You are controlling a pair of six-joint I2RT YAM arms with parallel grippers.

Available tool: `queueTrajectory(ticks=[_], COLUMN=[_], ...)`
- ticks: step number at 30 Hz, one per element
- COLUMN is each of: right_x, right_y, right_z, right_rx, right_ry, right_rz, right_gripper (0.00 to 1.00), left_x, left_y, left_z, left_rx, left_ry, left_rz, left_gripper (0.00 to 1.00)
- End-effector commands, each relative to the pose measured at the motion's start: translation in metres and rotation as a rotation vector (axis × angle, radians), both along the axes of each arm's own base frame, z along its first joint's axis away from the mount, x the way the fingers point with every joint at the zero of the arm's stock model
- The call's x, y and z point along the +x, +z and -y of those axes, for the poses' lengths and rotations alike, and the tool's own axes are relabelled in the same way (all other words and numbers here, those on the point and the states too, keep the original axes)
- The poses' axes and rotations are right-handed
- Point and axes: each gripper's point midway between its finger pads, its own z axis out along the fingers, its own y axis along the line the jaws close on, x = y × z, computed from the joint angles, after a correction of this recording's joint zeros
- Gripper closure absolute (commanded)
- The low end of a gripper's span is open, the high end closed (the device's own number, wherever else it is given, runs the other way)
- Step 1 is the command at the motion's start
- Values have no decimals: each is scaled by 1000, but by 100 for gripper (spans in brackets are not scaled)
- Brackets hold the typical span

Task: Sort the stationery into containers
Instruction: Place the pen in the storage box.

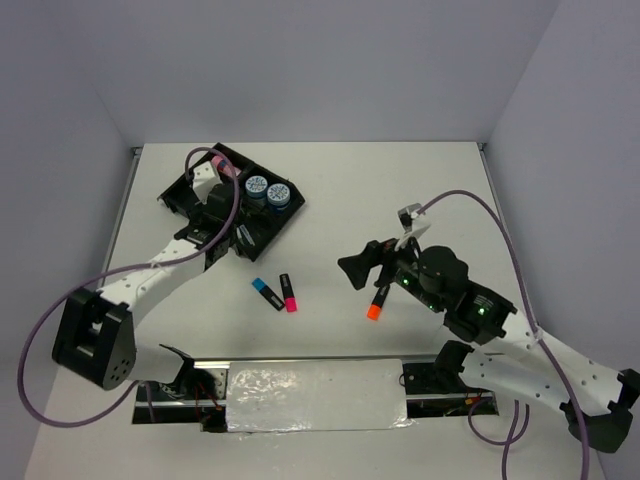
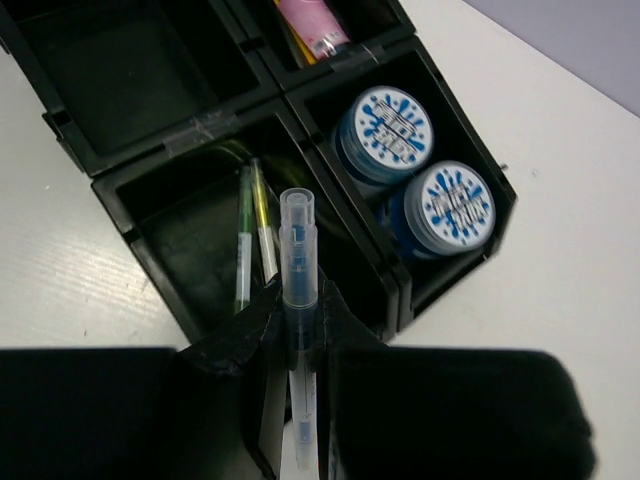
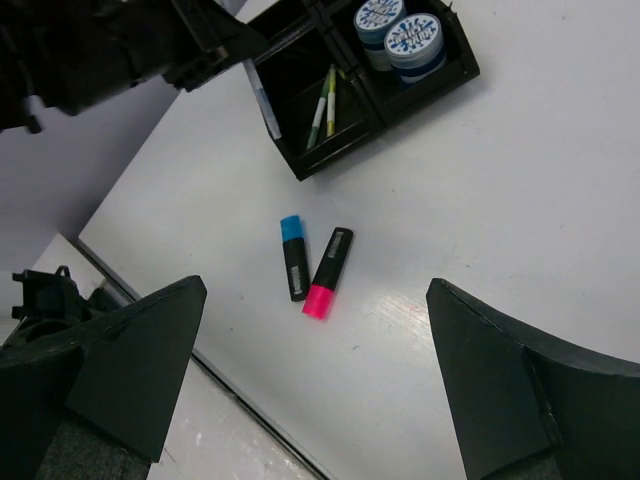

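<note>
Hovering over the black four-compartment tray [image 2: 120, 170], left jaws clamp a light, probably slippery clear plastic pen [image 2: 297, 240] mid-barrel; right jaws gape.

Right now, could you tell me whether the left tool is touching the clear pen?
Touching: the left wrist view shows the left tool clamped on the clear pen.

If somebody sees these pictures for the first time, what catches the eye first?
The left gripper is shut on a clear pen over the black tray at the far left. In one of its compartments sit two round blue tubs with patterned lids. On the table, in the middle, lie a blue highlighter and a pink highlighter, an orange highlighter further right.
</note>
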Motion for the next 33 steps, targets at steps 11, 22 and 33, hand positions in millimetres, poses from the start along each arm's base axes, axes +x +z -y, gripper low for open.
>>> queueTrajectory(ticks=[11,22,33], right_x=[-31,-17,4], right_y=[-17,-63,-133], right_z=[20,29,63], right_rx=[74,-78,-264], right_ry=[38,-71,-418], right_rz=[-50,-159,-426], right_gripper=[0,0,0], left_x=[66,65,-35], left_y=[0,-1,43], left_z=[-15,-4,27], left_rx=[-3,-105,-57], left_ry=[136,86,-59], left_rz=[147,115,-170], left_gripper=[80,1,1])
